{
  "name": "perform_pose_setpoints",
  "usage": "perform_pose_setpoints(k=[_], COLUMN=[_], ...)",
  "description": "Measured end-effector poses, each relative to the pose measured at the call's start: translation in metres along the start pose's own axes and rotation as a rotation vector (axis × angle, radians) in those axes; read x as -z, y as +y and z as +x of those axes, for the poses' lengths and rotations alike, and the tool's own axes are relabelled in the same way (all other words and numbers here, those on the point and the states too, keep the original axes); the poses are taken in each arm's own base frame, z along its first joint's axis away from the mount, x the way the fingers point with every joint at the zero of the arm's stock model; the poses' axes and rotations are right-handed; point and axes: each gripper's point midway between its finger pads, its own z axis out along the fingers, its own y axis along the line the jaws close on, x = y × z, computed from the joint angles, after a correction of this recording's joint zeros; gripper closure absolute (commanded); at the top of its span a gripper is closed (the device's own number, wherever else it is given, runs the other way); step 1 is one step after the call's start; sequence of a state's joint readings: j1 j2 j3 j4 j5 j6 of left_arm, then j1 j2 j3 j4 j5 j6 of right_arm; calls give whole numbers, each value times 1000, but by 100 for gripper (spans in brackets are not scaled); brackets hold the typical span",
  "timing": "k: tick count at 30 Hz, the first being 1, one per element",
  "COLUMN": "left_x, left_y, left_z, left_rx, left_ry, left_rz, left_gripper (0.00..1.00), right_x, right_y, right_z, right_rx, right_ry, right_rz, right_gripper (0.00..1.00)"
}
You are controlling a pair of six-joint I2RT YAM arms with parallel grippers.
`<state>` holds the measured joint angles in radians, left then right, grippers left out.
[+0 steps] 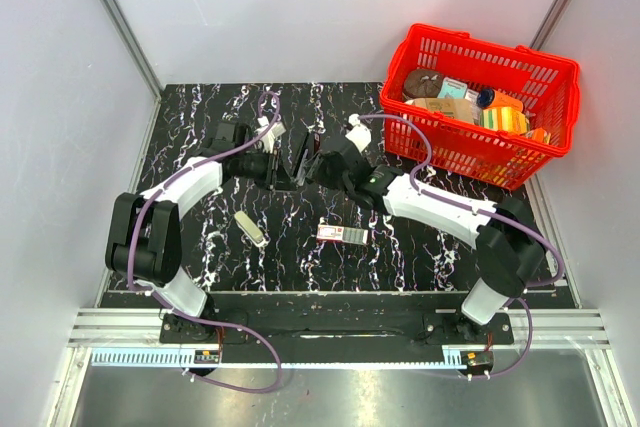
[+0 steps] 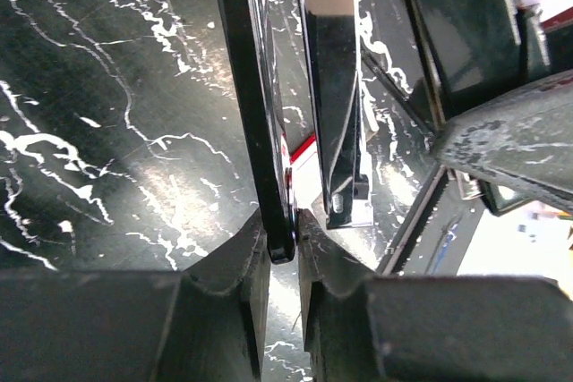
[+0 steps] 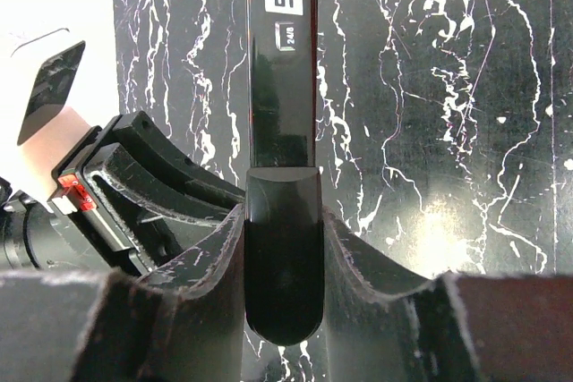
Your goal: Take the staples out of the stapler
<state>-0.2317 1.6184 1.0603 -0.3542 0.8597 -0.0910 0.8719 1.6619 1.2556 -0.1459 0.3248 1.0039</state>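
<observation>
The black stapler (image 1: pixel 297 159) is held above the table between both grippers, hinged open. My left gripper (image 1: pixel 272 167) is shut on one thin black arm of it (image 2: pixel 267 131), seen edge-on between the fingertips (image 2: pixel 282 232). The shiny second arm (image 2: pixel 331 87) hangs free just right of it. My right gripper (image 1: pixel 320 163) is shut on the stapler's rounded black end (image 3: pixel 283 248), whose top carries a white "50" label. No loose staple strip shows; any staples are hidden inside the stapler.
A small red-and-white box (image 1: pixel 342 234) lies near the front centre of the marbled table. A short beige-silver piece (image 1: pixel 251 228) lies front left. A red basket (image 1: pixel 470 152) with several items stands at the back right.
</observation>
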Motion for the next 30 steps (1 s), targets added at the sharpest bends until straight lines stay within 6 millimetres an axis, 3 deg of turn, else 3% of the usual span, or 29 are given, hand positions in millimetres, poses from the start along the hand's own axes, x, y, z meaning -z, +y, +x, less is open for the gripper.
perform_pose_setpoints(k=[9,19,30], left_x=[8,26,29], left_y=[28,51,66], left_z=[8,4,-3], left_rx=[-162,-475,-691], left_ry=[37,55,69], left_rz=[-138,-276,-352], left_gripper=[100,100,100], right_x=[10,30,55], right_y=[-3,-9,-20], right_z=[15,38,44], right_rx=[14,106,229], right_ry=[55,147,181], right_rz=[-47,-187,-238], right_gripper=[100,100,100])
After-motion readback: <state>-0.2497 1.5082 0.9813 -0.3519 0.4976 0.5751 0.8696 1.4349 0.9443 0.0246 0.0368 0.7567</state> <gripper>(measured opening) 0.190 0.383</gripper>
